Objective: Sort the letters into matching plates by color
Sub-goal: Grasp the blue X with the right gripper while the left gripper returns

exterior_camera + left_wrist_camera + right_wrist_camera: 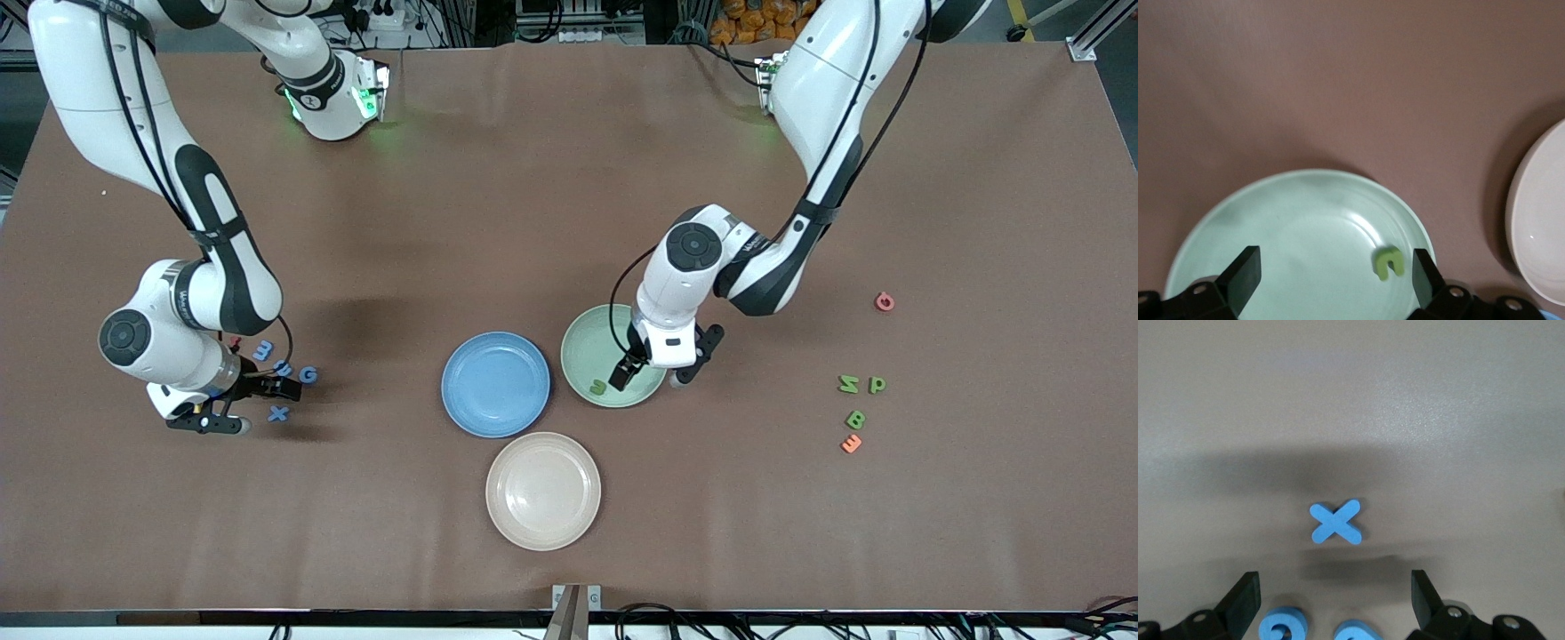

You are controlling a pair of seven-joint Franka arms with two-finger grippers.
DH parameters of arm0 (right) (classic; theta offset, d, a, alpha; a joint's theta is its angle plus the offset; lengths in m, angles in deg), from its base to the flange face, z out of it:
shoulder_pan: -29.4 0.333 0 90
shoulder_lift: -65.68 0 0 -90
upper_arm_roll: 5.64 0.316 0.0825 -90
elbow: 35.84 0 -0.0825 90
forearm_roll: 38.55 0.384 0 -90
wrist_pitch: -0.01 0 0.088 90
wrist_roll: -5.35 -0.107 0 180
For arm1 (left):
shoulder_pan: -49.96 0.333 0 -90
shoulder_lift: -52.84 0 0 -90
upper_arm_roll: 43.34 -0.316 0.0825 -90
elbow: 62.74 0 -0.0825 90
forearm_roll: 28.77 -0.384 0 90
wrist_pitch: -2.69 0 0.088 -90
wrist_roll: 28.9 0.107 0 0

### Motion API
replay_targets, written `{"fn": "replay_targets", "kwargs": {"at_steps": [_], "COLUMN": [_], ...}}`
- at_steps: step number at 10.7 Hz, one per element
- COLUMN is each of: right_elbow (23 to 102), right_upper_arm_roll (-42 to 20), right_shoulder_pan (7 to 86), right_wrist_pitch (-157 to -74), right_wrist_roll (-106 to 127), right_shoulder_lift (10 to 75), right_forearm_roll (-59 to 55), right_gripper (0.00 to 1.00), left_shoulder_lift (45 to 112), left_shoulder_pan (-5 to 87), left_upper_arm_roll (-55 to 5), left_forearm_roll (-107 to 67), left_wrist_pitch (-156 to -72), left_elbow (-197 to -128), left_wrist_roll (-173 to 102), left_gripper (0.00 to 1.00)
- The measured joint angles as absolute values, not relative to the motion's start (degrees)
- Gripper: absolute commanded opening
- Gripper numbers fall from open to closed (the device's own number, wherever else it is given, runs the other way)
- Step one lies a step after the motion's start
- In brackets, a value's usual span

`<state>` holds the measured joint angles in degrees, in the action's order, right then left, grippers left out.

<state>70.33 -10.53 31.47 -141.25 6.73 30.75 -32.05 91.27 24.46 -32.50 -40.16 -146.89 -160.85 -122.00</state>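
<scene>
Letters: one green C-shaped letter point(597, 387) lies flat in the pale green plate point(589, 348), near the rim at about 7 o'clock of the plate in the front view; the left wrist view shows it point(1388, 262) resting loose on the plate floor, touching neither finger. Left gripper point(656, 372) hangs low over that plate, jaws spread wide, nothing in them, letter lying just inside one finger point(1426, 275). 3 more green letters sit toward the left arm's end of the table, well apart from the plates: a green Z point(849, 384) and green P point(877, 384) side by side, a green B point(855, 419) at 6 o'clock from them, nearer the front cam. An orange letter point(852, 444) is just beside the B at 6 o'clock; a red letter point(884, 301) lies alone at 12 o'clock from the P. Blue plate point(495, 384) is beside the green plate, rims nearly touching, w/ no letter in it. Cream plate point(543, 491) at 6 o'clock from the pair, nearest the front cam. Blue letters cluster toward the right arm's end: a blue 3 point(262, 350), a blue G point(308, 374), a part-hidden blue letter point(283, 367) between them, and a blue X point(278, 412) at 6 o'clock from those, apart from them. Right gripper point(238, 405) is low over this cluster, jaws fully apart and empty; in the right wrist view the X point(1335, 522) lies on bare table between the finger lines, w/ two blue letters partly cut off at the frame edge point(1282, 629).
</scene>
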Motion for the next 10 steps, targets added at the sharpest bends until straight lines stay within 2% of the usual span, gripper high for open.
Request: {"fn": "replay_targets", "kwargs": {"at_steps": [2,6,10], "right_elbow": [70.3,70.2,70.1], "right_upper_arm_roll": [-10.5,-10.5,-10.6], "right_shoulder_pan": [31.5,31.5,31.4], "right_wrist_pitch": [-143.2,-145.1,-145.2], "right_wrist_roll": [6.7,6.8,6.8], "right_shoulder_lift": [29.5,28.6,28.6], "right_forearm_roll": [-32.0,-32.1,-32.0], "right_gripper": [0.97,0.7,0.64], "left_shoulder_lift": [89.8,86.3,83.9], "left_shoulder_pan": [26.5,30.2,35.5], "left_upper_arm_roll": [-32.5,-32.5,-32.6], "left_forearm_roll": [-40.5,-40.5,-40.5], "left_wrist_pitch": [-140.9,-131.5,-126.2], "left_elbow": [-160.3,-160.2,-160.2], "left_wrist_roll": [-111.8,-92.5,-76.8], "left_gripper": [1.0,1.0,1.0]}}
